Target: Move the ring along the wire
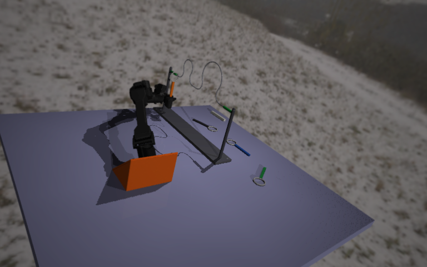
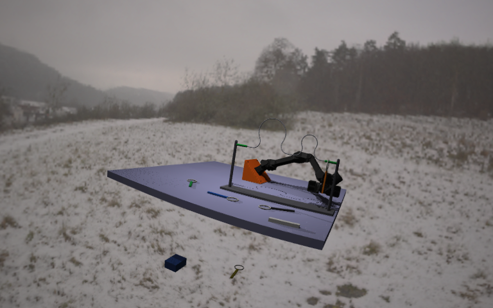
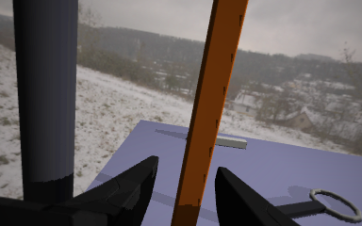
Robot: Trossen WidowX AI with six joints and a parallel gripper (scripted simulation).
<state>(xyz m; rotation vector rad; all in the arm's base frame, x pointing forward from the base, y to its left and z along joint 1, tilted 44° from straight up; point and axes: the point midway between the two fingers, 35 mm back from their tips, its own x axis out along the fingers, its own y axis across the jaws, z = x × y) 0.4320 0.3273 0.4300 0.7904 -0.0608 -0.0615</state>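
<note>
Gripper [image 3: 185, 188] partly open, jaws straddling the orange handle [image 3: 211, 105] without gripping it. Ring [image 1: 173, 77] hangs on the green wire section [image 1: 174, 74] by the far-edge post [image 1: 169, 78].

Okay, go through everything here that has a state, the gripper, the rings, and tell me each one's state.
gripper: open, fingers either side of the handle, gaps showing.
orange handle: hanging near upright, not gripped.
ring: on the green wire by the post.
black-handled ring: lying flat on the table.
blue-handled ring: lying flat.
green-handled ring: lying flat.
</note>
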